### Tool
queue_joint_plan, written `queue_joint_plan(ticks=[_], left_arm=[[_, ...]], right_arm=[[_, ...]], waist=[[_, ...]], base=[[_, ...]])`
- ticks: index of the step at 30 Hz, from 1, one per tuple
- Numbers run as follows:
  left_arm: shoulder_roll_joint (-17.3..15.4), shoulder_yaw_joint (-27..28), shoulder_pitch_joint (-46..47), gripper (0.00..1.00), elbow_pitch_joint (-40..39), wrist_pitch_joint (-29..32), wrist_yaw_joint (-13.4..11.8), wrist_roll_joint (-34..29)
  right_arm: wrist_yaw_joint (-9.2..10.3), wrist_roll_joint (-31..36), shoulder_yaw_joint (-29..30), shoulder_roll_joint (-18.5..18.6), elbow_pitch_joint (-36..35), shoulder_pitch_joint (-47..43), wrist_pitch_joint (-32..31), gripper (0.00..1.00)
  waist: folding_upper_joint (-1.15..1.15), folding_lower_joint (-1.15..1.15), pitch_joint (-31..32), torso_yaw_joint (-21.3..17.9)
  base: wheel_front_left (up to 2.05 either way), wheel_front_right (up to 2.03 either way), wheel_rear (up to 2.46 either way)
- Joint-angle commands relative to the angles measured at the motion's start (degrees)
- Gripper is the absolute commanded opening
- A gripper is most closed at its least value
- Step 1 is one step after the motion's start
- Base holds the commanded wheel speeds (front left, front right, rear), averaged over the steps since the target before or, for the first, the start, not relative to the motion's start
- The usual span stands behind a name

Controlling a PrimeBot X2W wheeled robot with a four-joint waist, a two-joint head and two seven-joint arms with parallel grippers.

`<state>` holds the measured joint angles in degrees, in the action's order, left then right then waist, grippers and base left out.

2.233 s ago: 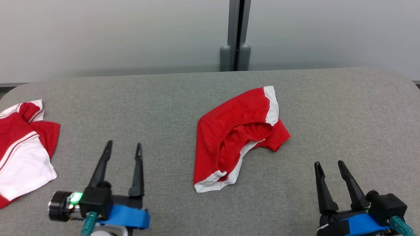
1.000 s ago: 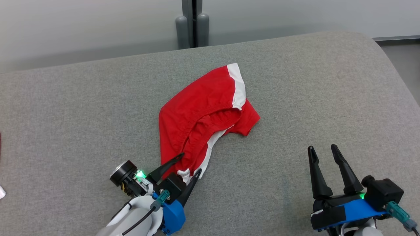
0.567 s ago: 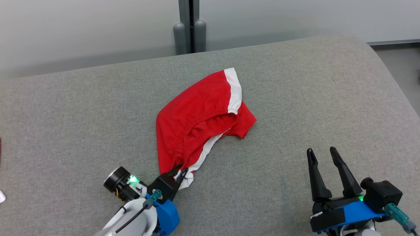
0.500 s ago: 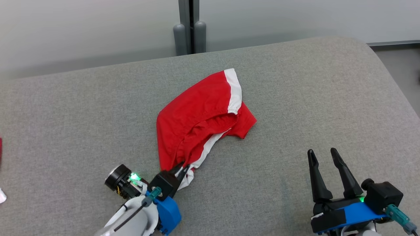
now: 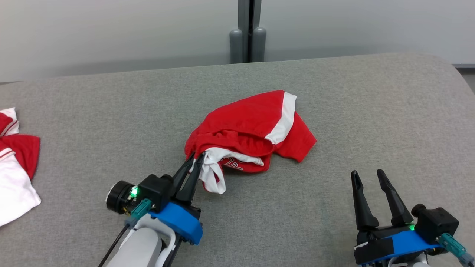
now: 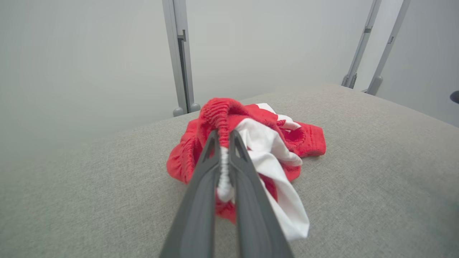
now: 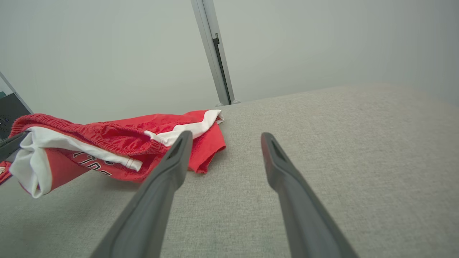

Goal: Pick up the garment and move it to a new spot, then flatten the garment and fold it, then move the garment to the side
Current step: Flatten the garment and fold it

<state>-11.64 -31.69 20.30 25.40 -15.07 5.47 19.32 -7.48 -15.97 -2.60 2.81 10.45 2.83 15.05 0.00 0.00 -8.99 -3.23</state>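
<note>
The red shorts (image 5: 252, 122) lie in a bunched heap near the middle of the grey table (image 5: 371, 104). They have white stripes and a stretchy waistband.

The left gripper (image 5: 197, 157) has its 2 dark fingers squeezed almost together on the waistband, at the near left end of the shorts. That end is lifted a little off the table. A white flap hangs down just beside the fingers. The rest of the shorts rests on the table. In the left wrist view, the left gripper (image 6: 224, 138) pinches a thin band of white and red cloth, and the shorts (image 6: 301, 138) bunch up behind it.

The right gripper (image 5: 367, 174) is at the near right, well apart from the shorts. Its jaws are wide open with nothing in them. In the right wrist view, the shorts (image 7: 118, 130) lie off to the left of the right gripper (image 7: 226, 136), with some letters showing on them.

A red and white shirt (image 5: 15, 178) lies at the left edge of the table. 2 grey posts (image 5: 248, 40) stand behind the table.
</note>
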Motion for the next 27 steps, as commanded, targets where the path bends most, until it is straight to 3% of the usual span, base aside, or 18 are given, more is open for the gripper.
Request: queue_joint_plan(ticks=[1,10,15,16,17,27], left_arm=[[0.1,1.2,-1.4,0.0,-0.6,-0.2,-0.4,0.6],[0.6,11.0,-12.6,0.0,-2.7,-0.2,-2.7,3.3],[1.4,13.3,-15.7,0.0,-2.5,-0.2,-2.1,1.7],[1.6,13.7,-15.8,0.76,-2.9,-0.2,-2.1,1.1],[2.0,13.9,-15.8,1.0,-3.2,-0.2,-2.0,0.7],[5.6,18.6,-15.8,1.0,-14.8,-0.2,-0.1,-5.1]], right_arm=[[-0.03,0.3,0.3,0.1,0.0,-0.5,0.2,1.0],[-0.03,0.9,0.7,0.2,0.2,-0.2,0.2,1.0],[-0.03,1.1,0.7,0.1,0.5,0.0,0.2,1.0],[-0.03,1.1,0.7,0.1,0.6,0.0,0.2,1.0],[-0.03,1.1,0.7,0.1,0.6,0.1,0.2,1.0],[-0.03,1.1,0.3,0.2,1.2,0.0,0.2,1.0]], waist=[[0.0,0.0,-0.3,0.8],[0.0,0.0,-0.7,3.9],[0.0,0.0,-0.8,5.1],[0.0,0.0,-0.8,5.4],[0.0,0.0,-0.7,5.6],[0.0,0.0,0.6,6.1]], base=[[0.0,0.0,0.0],[0.0,0.0,0.0],[0.0,0.0,0.0],[0.0,0.0,0.0],[0.0,0.0,0.0],[0.0,0.0,0.0]])
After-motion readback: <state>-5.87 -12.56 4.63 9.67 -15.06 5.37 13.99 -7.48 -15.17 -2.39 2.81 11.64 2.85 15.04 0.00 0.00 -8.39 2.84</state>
